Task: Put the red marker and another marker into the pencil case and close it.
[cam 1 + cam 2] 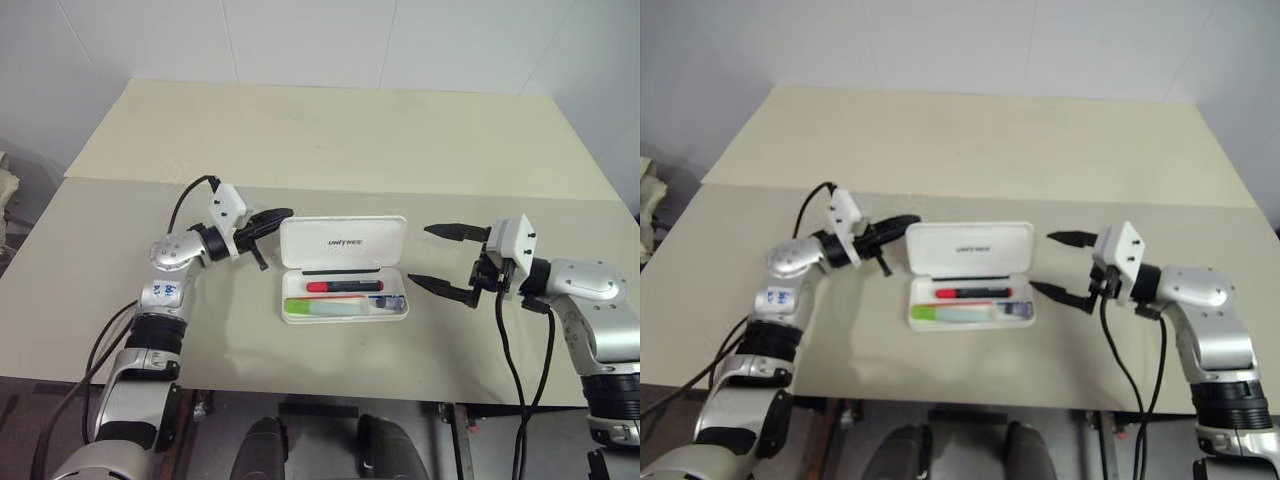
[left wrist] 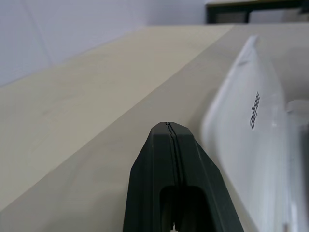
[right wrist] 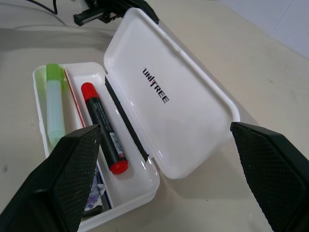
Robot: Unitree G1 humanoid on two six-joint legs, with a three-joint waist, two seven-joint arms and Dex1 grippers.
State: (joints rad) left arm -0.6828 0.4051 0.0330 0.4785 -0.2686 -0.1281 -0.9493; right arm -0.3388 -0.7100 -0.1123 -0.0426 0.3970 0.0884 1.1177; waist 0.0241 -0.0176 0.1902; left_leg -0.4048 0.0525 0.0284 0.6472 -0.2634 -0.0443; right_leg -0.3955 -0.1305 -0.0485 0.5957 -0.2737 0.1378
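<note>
- Pencil case (image 1: 343, 270): white, lies on the beige table (image 1: 330, 140) between the two arms, lid standing open and raised at the far side, dark "UNITREE" lettering on the lid's inner face.
- Red marker (image 1: 344, 286): inside the tray, lying lengthwise along the hinge side, black barrel, red cap at one end, small red tip at the other.
- Light green pen (image 1: 322, 308): inside the same tray, lying parallel to the red marker on the near side, a thin red and blue line between the two.
- Left end effector (image 1: 272, 217): clenched, both black fingers pressed flat together with only a thin seam between them in the left wrist view; grasping nothing; tip just beside the left edge of the raised lid, near its top corner; contact with the lid cannot be told.
- Right end effector (image 1: 441, 257): released, two black fingers spread wide apart, one higher and one lower in the head views; holding nothing; pointing toward the right end of the case, just clear of it.
- Right wrist view: textured finger pads (image 3: 72, 169) framing the open case, both pens visible in the tray, left end effector (image 3: 104, 12) visible beyond the lid.
</note>
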